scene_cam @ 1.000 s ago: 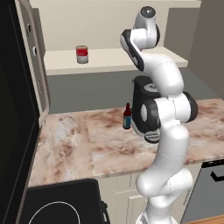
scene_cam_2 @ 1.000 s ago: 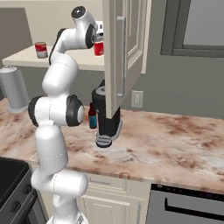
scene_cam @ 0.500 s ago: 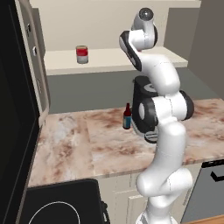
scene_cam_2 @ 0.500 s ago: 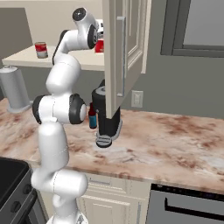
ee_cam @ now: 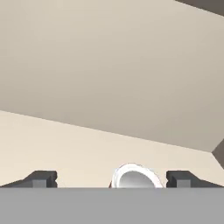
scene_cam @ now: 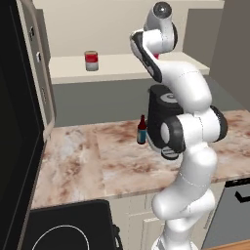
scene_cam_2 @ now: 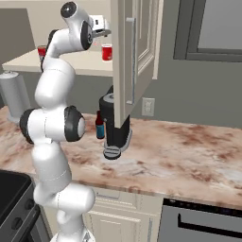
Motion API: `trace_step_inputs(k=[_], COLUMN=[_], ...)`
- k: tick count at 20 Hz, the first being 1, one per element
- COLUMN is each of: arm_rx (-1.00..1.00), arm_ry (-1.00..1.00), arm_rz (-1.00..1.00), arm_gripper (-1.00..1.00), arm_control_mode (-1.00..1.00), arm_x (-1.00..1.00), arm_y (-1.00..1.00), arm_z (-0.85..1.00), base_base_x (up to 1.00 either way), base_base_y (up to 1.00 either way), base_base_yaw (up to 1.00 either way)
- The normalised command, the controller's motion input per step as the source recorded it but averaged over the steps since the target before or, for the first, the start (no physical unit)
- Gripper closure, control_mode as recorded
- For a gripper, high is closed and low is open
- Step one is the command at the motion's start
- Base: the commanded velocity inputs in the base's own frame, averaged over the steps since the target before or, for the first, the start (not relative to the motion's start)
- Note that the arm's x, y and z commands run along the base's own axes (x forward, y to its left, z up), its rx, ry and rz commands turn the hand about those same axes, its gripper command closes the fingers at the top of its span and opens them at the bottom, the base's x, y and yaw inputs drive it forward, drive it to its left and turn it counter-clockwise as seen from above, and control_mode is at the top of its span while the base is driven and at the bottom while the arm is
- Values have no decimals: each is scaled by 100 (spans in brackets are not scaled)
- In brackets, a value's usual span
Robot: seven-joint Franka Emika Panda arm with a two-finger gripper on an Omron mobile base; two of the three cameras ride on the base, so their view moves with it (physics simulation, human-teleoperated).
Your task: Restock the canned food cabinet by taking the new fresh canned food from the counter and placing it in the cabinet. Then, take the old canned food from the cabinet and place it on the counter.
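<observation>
The new fresh canned food, bright red with a white rim, stands on the cabinet shelf. My gripper hangs open just above it, touching nothing. In the hand view the can's pale top peeks up between the two spread fingertips, nearer the right one, with my gripper holding nothing. The old canned food, grey-banded with a red middle, stands further left on the same shelf; from the right it shows as the old can behind my arm. The counter lies below.
An open cabinet door hangs right beside my hand, and a microwave stands at the shelf's left end. On the counter are a dark coffee machine, a small bottle and a grey cylinder. A stovetop lies at lower left.
My gripper has lifted away from the new can, which stays on the shelf. The jaws have spread slightly wider. The old can has not moved.
</observation>
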Motion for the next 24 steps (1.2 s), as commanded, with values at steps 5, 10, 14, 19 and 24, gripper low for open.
trace_step_inputs(k=[5, 10, 14, 19, 24], arm_rx=[0, 0, 18, 40, 34], arm_ry=[-18, -17, -4, 4, 23], arm_rz=[0, 0, -1, 0, 9], arm_gripper=[-100, -100, -100, -100, -100], arm_control_mode=[-100, -100, -100, -100, -100], arm_x=[-100, -100, -64, -34, -3], arm_y=[98, 100, 85, 47, 3], arm_z=[10, -21, -1, 0, 0], base_base_x=[0, 0, 0, 0, 0], base_base_y=[0, 0, 0, 0, 0], base_base_yaw=[0, 0, 0, 0, 0])
